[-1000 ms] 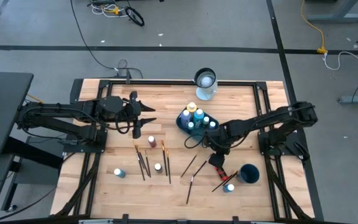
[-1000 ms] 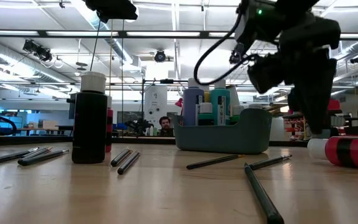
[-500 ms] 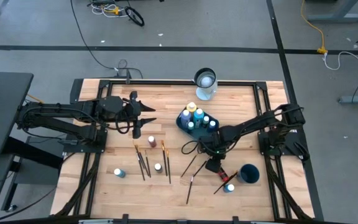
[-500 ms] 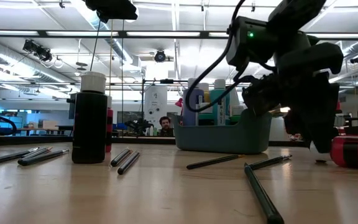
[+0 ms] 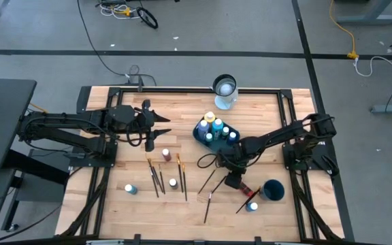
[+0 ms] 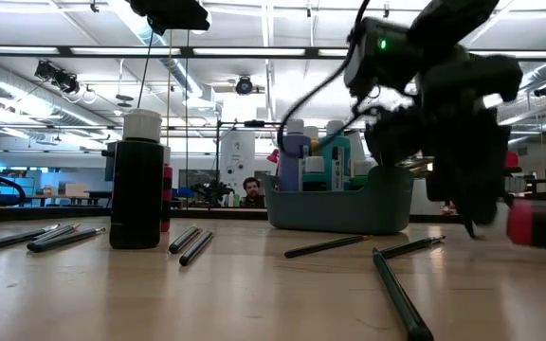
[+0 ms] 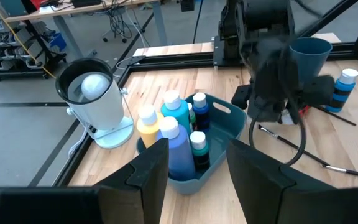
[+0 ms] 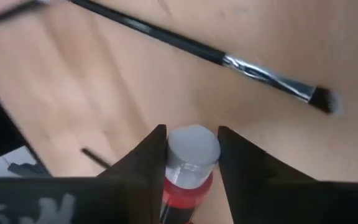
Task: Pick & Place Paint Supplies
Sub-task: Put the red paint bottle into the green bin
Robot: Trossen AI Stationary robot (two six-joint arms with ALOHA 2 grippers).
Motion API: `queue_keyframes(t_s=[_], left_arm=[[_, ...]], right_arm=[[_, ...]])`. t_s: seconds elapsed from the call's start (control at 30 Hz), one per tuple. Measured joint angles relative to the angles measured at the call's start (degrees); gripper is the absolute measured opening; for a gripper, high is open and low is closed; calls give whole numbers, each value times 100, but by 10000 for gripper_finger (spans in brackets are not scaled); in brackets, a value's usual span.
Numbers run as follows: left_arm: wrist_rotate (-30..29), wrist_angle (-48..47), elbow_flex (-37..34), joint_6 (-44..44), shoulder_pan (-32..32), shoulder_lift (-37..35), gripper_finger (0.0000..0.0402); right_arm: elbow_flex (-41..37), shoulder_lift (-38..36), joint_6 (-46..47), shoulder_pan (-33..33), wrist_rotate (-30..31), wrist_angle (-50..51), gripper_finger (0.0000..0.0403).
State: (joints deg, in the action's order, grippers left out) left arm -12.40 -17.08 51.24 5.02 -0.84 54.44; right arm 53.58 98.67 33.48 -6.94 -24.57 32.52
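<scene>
A red paint bottle (image 5: 235,182) with a white cap lies on its side right of the table's middle. My right gripper (image 5: 231,175) is down over it and shut on its cap end. Other small bottles stand at the near left (image 5: 130,189), (image 5: 173,183), (image 5: 167,154), and one stands at the near right (image 5: 252,205). Thin dark brushes (image 5: 156,178), (image 5: 209,197) lie flat on the wood. Several more bottles stand in a blue caddy (image 5: 201,137). My left gripper (image 7: 197,180) waits open above the table's left part. My right gripper pinches the red bottle between its two fingers at the white cap (image 8: 193,148) and the neck below it. The fingers (image 8: 151,158) slant down on either side of the cap. The bottle lies on its side; whether it is clear of the wood I cannot tell.
A white container (image 5: 224,90) stands at the far edge behind the caddy. A dark blue cup (image 5: 272,190) stands at the near right, beside the lying bottle. A brush (image 8: 253,70) lies just beyond the red bottle's cap. Bare wood shows at the far left.
My right gripper has come down and toward the table's near edge onto the red bottle, and now covers its cap end, which showed bare a second ago in the low view.
</scene>
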Motion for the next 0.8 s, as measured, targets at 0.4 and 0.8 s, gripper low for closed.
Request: queue_keyframes(t_s=[0.4,0.8], left_arm=[[0,28,0,30,1,0,171],[0,16,0,17,0,1,171]], right_arm=[[14,-1621,-729,-1,1029,-575,116],[-573,-2288,-3031,-314,6030,-2560,121]])
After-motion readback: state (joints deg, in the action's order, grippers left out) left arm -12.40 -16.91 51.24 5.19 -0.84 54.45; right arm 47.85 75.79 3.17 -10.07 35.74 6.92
